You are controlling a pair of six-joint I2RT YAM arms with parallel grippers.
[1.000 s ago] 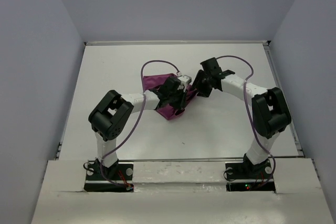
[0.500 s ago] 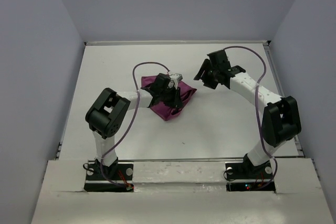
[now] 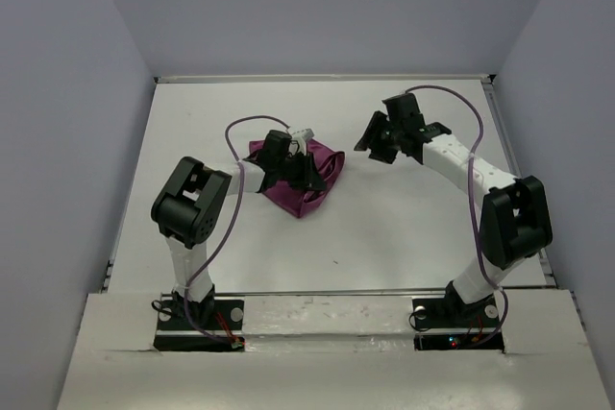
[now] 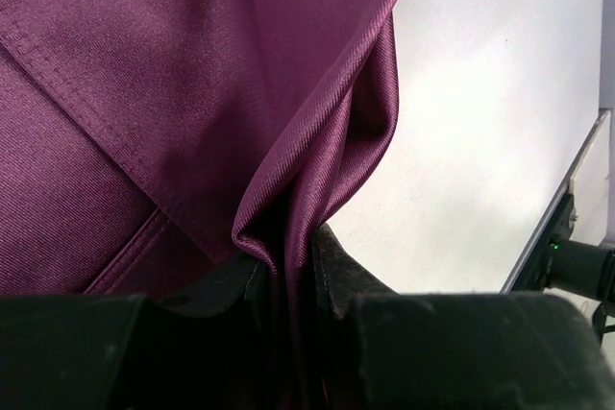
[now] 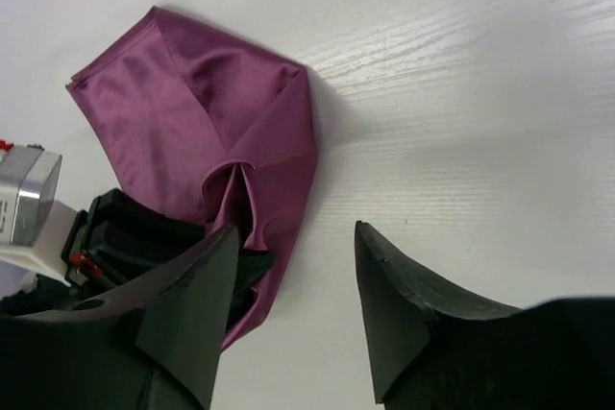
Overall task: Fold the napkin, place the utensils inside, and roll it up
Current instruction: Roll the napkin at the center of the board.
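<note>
Since a second ago the right pincer (image 3: 368, 139) has drawn back from the right edge of the napkin (image 3: 309, 191) and now hangs off to that side. The left pincer (image 3: 302, 172) has carried its bunch of cloth a little to the left and farther from the arm bases.

Nearest the bases, one corner of the napkin points back toward them, lying on the white table (image 3: 384, 237) just on the near side of the left pincer. That pincer is clamped on a raised pleat of the cloth. Its wrist view shows the plum fabric (image 4: 173, 74) squeezed between the two dark fingers (image 4: 336, 280) and fanning out beyond their tips. The rest of the napkin (image 5: 192, 103) lies loosely folded under and past the pincer.

Farther out, to the right of the left pincer, the right pincer (image 5: 295, 235) stands with its jaws apart. Its wrist view shows tabletop, the napkin's edge and the left pincer's tip between them. The napkin's right edge is near it, and the top view shows a strip of table between the two.
</note>
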